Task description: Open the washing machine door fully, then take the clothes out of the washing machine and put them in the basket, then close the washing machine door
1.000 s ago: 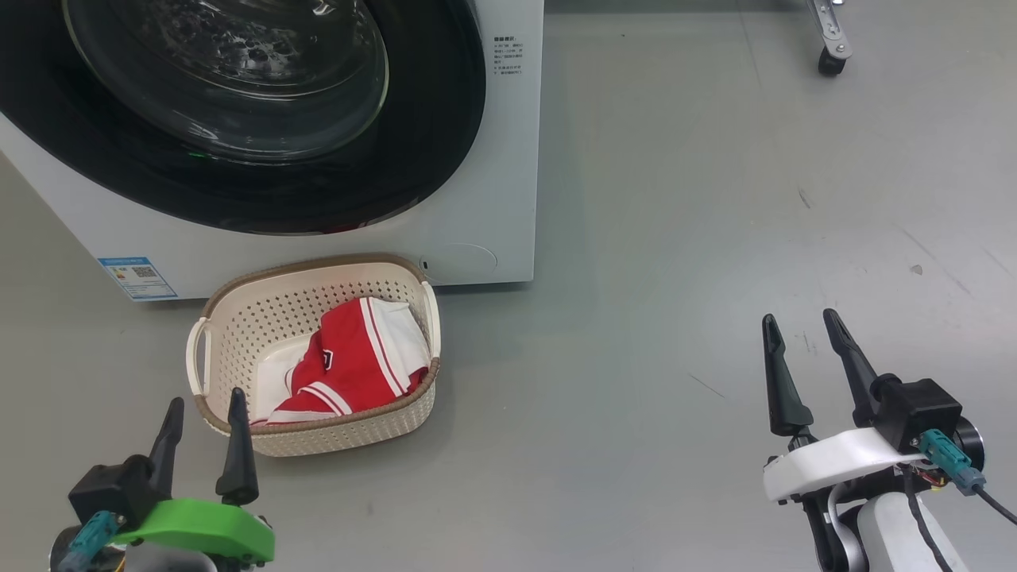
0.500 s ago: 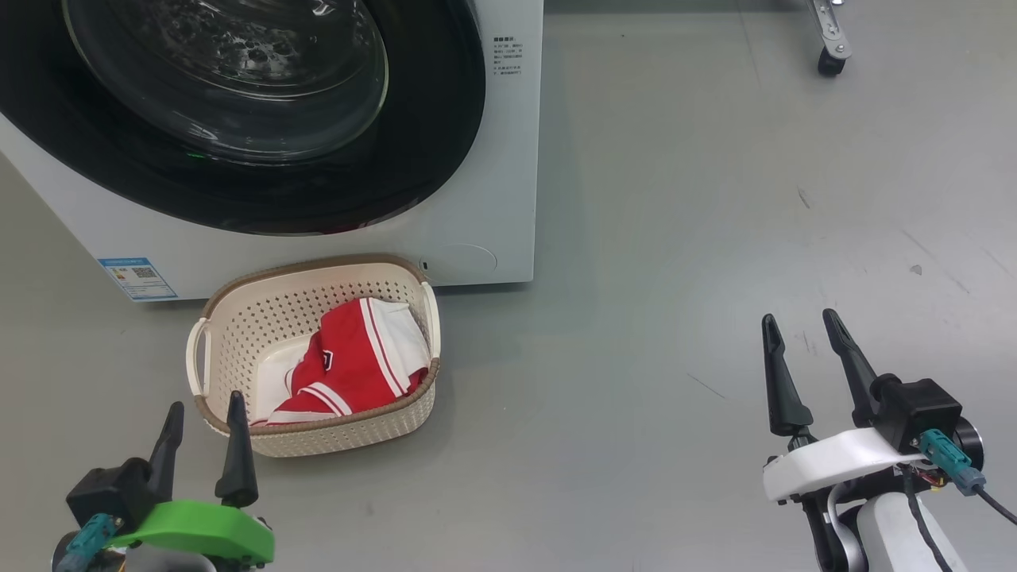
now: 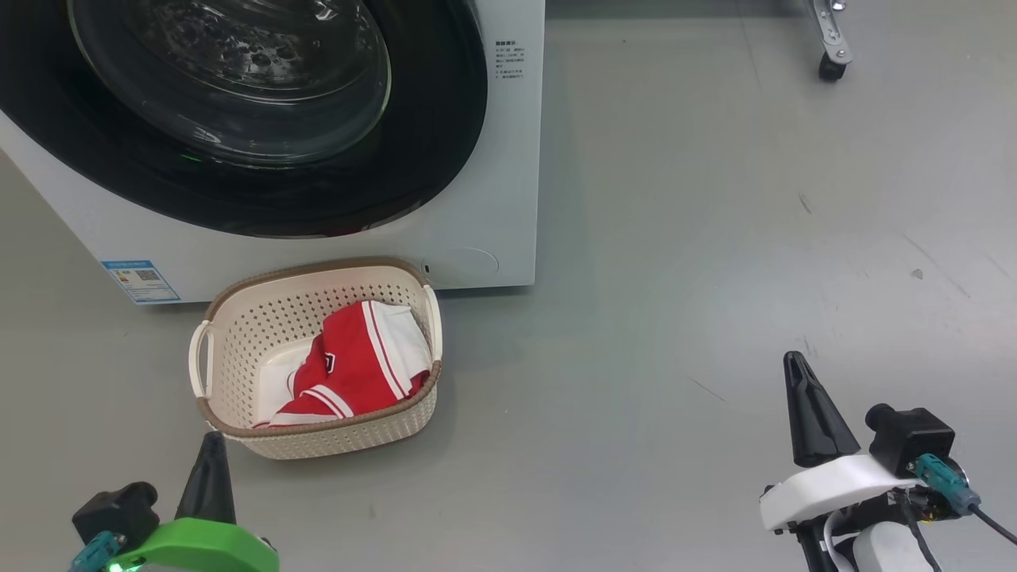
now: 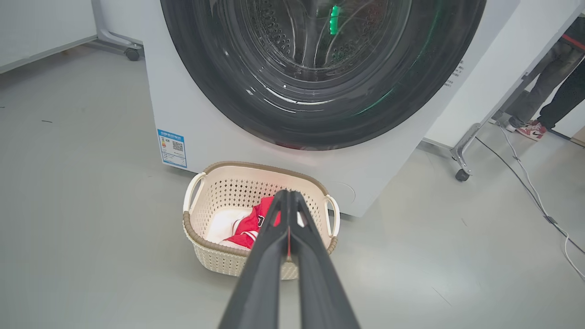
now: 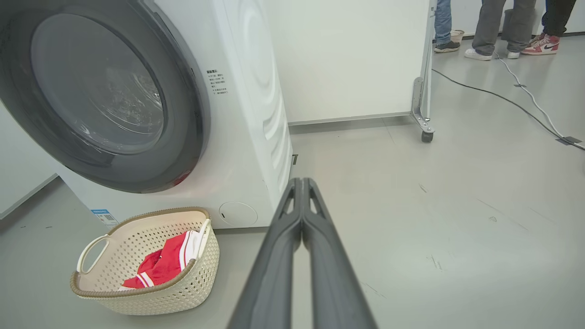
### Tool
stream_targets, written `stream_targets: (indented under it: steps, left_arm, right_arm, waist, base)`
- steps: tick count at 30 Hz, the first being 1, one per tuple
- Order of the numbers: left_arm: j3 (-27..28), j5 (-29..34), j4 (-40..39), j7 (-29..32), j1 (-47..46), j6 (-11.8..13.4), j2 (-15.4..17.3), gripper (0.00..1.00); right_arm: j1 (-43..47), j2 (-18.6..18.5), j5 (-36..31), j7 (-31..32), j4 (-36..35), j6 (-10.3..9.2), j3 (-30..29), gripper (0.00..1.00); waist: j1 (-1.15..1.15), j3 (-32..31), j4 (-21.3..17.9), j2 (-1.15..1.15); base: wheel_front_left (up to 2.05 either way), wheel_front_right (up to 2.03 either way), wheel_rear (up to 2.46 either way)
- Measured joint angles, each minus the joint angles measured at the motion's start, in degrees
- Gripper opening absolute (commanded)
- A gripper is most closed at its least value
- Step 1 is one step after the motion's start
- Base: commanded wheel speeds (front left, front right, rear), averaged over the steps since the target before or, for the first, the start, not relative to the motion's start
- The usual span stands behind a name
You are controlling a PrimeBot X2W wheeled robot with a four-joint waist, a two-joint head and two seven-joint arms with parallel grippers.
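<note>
Hanging low at the bottom corners of the head view, the left gripper point(image 3: 213, 445) and the right gripper point(image 3: 794, 369) each have their two dark fingers pressed together into a single point, with nothing between them. The washing machine door point(image 3: 238, 103) lies flush against the front of the washing machine point(image 3: 508, 199). The clothes point(image 3: 353, 361) are heaped in the basket point(image 3: 318, 264), which stands on the floor point(image 3: 675, 278) close in front of the machine, below the door.

By that layout the task looks finished or nearly so, and the risks left are small ones. The door may sit against the front without being latched. The frames cannot show the catch, and an unlatched door would swing out again. A reddish glint shows at the lower edge of the black rim. It is probably the garment's reflection, but a trapped scrap of cloth cannot be ruled out. The left gripper is near the basket's front corner, so a forward sweep of that arm could shove or tip the light basket. A cable point(image 5: 484, 91) trails across the floor near a person's shoes point(image 5: 541, 43) and could snag the wheels should the robot roll that way.
</note>
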Motion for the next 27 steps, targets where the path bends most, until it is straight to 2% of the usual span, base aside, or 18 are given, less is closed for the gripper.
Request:
stream_targets:
  steps: [11, 27]
  left_arm:
    - [1.0, -7.8, 0.0, 2.8, -0.1, 0.0, 0.0, 0.00]
    - [1.9, -18.2, -0.8, 6.4, -0.2, 0.0, 0.0, 0.00]
  right_arm:
    - [0.0, 0.0, 10.4, 2.1, 0.0, 0.44, -1.3, 0.00]
    - [0.0, 0.1, 22.3, 5.5, 0.0, 1.02, -3.5, 0.00]
  waist:
    - [0.00, -0.6, 0.5, 0.00]
    - [0.00, -1.4, 1.1, 0.00]
  base:
    - [0.00, 0.00, 0.00]
    - [0.00, 0.00, 0.00]
